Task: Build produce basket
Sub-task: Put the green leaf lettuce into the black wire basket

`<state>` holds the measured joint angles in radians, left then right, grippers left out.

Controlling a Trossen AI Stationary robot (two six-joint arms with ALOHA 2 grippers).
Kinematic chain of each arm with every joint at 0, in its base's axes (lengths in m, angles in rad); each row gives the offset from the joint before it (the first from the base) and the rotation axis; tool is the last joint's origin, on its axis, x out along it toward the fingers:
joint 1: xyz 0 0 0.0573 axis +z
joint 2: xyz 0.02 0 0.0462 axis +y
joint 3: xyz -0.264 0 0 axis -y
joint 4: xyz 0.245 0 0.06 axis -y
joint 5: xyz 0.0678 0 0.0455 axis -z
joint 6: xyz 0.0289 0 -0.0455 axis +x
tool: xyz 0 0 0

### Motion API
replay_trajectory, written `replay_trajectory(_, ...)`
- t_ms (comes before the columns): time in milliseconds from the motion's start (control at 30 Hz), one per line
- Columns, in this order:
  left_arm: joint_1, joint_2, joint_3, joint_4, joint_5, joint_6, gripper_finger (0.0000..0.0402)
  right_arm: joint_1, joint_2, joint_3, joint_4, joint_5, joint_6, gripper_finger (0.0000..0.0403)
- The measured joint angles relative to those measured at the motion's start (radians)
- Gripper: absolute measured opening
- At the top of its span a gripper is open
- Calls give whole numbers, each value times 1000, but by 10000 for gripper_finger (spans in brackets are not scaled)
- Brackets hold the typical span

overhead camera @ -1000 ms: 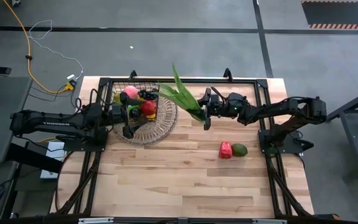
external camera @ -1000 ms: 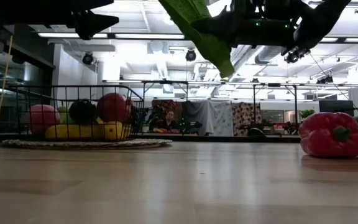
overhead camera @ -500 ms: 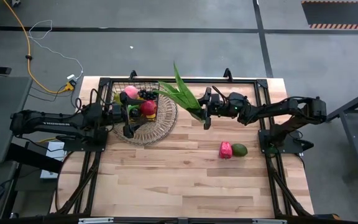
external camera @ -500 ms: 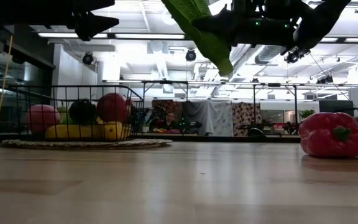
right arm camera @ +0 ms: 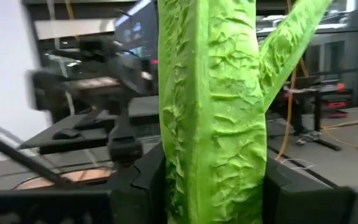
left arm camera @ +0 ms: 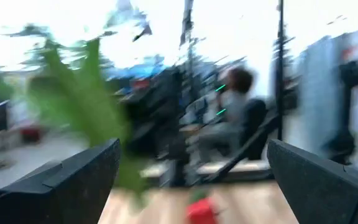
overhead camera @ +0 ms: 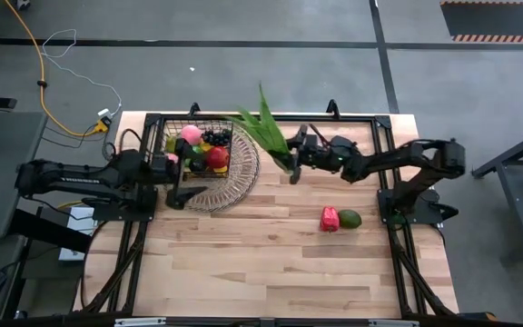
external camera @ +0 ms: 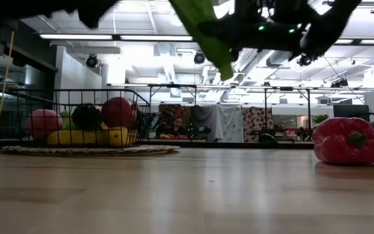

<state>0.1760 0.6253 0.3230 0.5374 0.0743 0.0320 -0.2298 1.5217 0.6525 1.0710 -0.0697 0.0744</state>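
The black wire basket (overhead camera: 200,151) stands on a round wicker tray (overhead camera: 218,184) at the table's far left. It holds a pink peach (external camera: 44,122), a red apple (external camera: 118,112), dark grapes (overhead camera: 214,139) and yellow bananas (external camera: 86,138). My right gripper (overhead camera: 291,164) hovers just right of the tray, shut on a long green leafy stalk (overhead camera: 266,127) whose leaves reach over the basket's far right corner. My left gripper (overhead camera: 182,180) hangs open at the tray's near left side, above the table, with nothing between its fingers (left arm camera: 73,177). My right gripper pinches the stalk near its thick lower end (right arm camera: 211,180) between its two fingers. The fingers come about level from the table's right. The stalk runs on ahead of them and rises toward the far left, leaves fanning out. It hangs clear of table and basket.
A red bell pepper (overhead camera: 330,219) and a green avocado (overhead camera: 350,219) lie side by side on the table's right half, near the right arm's base. The light wooden tabletop (overhead camera: 271,263) is bare toward the near edge. A black frame rail (overhead camera: 271,116) runs along the far edge.
My right gripper has shifted a little toward the basket and tipped upward, so the stalk's leaf end has swung higher and farther back. My left gripper has tipped up and risen slightly, staying open.
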Motion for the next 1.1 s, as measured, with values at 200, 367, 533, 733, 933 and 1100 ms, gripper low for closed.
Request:
replay_trajectory(200,-62,-20,14,-5,-6,-17,392,-14,214,240,-72,2,0,140)
replay_trajectory(367,-107,-20,14,-3,16,32,392,-57,379,573,-329,-80,-29,140)
replay_trajectory(533,-157,-36,14,16,80,80,392,-106,531,883,-534,-179,-32,140)
replay_trajectory(733,-209,-52,14,8,51,111,392,-126,715,1172,-582,-337,-14,140)
replay_trajectory(933,-219,-52,14,3,-15,121,392,-126,869,1394,-687,-397,2,140)
replay_trajectory(1100,-219,-52,14,-14,-15,120,392,-137,920,1472,-807,-397,-61,140)
